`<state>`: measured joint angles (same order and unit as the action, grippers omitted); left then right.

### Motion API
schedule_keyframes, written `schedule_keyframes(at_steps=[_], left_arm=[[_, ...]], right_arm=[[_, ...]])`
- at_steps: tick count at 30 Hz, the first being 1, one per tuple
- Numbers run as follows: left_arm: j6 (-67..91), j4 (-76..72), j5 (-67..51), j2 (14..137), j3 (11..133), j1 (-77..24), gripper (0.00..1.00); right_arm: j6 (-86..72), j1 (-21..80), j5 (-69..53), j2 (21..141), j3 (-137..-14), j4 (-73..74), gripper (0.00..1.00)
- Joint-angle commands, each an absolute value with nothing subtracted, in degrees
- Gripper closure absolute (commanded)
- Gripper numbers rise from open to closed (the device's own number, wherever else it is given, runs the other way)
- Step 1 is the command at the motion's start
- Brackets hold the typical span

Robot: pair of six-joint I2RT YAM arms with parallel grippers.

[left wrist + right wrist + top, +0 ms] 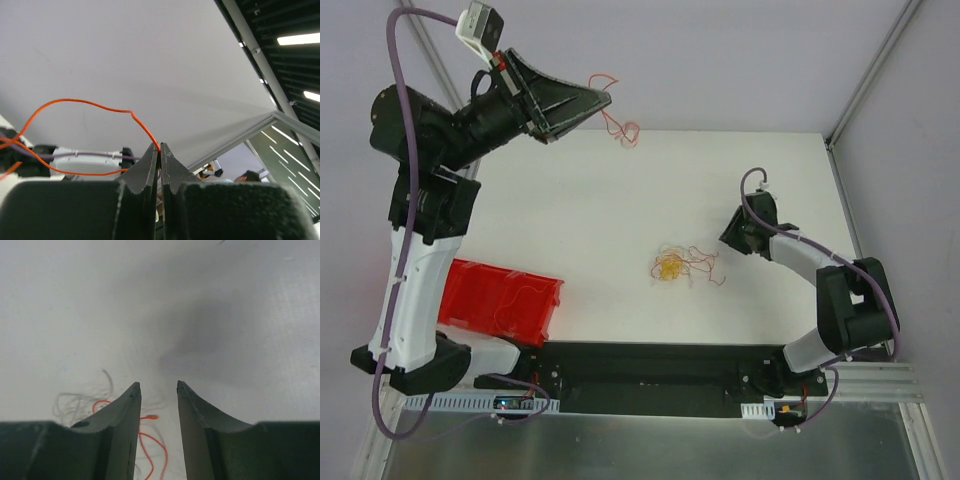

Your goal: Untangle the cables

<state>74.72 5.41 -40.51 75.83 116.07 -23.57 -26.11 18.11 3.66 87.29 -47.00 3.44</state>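
1. Lying on the white tabletop (pixel 620 200), the cables (pixel 672 268) form a small loose tangle a little right of the middle, nearer the near edge than the far one. Orange-yellow loops sit at its core, and thin red and whitish curls stray out toward the right edge.
2. One red strand (pixel 623 125) is well apart from that heap. It hangs at the far edge, left of the middle, with its upper end at the tip of the left gripper (pixel 607 97). Whether its lower loops touch the surface cannot be told.
3. In the left wrist view the left gripper (pixel 160 146) has its jaws pressed together with no gap, pinching the red strand (pixel 90 102) right at the tips. The strand arcs up and away to the left, then loops back underneath.
4. The left gripper is raised well above the table over its far-left part, its tip pointing toward the right edge.
5. The right gripper (pixel 732 238) is near the tangle, between it and the right edge, and from above it touches no strand.
6. In the right wrist view the right gripper (pixel 158 385) stands partly open, with a clear gap between its jaws and nothing held in it. Red and whitish curls of the cables (pixel 150 440) lie on the surface below and to the left of the tips.
7. A red bin (pixel 500 300) rests at the near-left corner, well apart from the tangle.
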Motion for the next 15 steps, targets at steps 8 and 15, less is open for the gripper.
schedule_keyframes(at_steps=[8,15], left_arm=[[63.99,12.04,-38.15,59.69,87.57,-23.64,1.0],[61.79,13.09,-34.37,57.74,75.42,-23.64,1.0]], right_arm=[[-10.99,9.76,-3.07,89.39,-58.88,24.32,0.43],[-7.39,12.65,-9.14,80.18,-58.01,34.53,0.25]])
